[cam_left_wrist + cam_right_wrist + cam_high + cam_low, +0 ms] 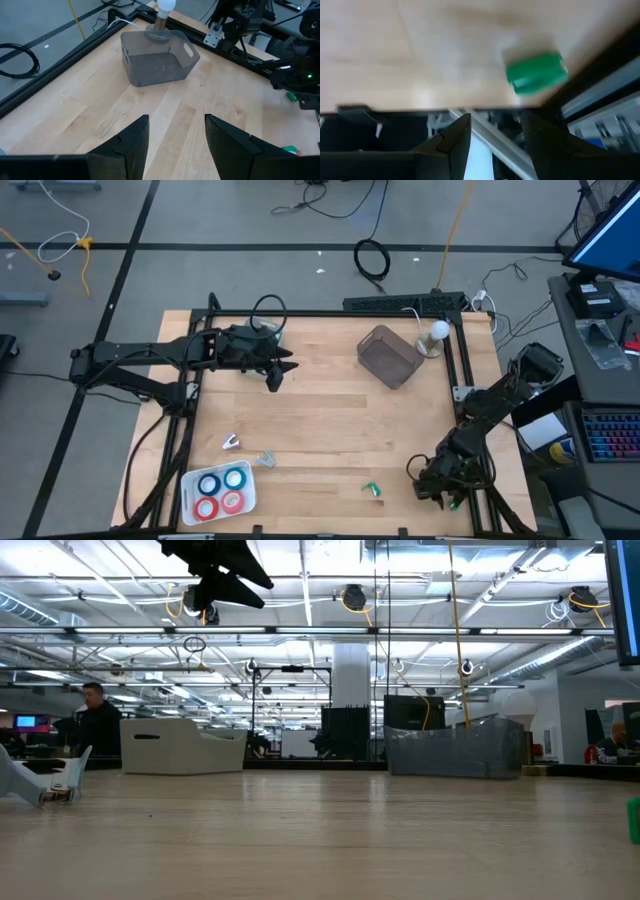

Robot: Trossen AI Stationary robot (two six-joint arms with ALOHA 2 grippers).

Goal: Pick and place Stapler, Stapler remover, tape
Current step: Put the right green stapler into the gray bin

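Two blue and two red tape rolls (220, 491) lie flat in a white tray (186, 492) at the near left. Just beyond it, a small white-and-pink piece (231, 442) and a small grey piece (265, 458) lie on the wood; which is the stapler and which the stapler remover I cannot tell. My left gripper (280, 370) hangs open, high over the far left of the table. My right gripper (438, 490) stands open, low at the near right corner. A small green thing (536, 73) lies on the table just ahead of its fingers, untouched.
A grey open bin (390, 355) stands at the far right, with a lamp with a white bulb (437, 332) behind it. Another green piece (373, 488) lies near the front edge. A black frame rail (465, 380) runs round the table. The middle of the tabletop is bare wood.
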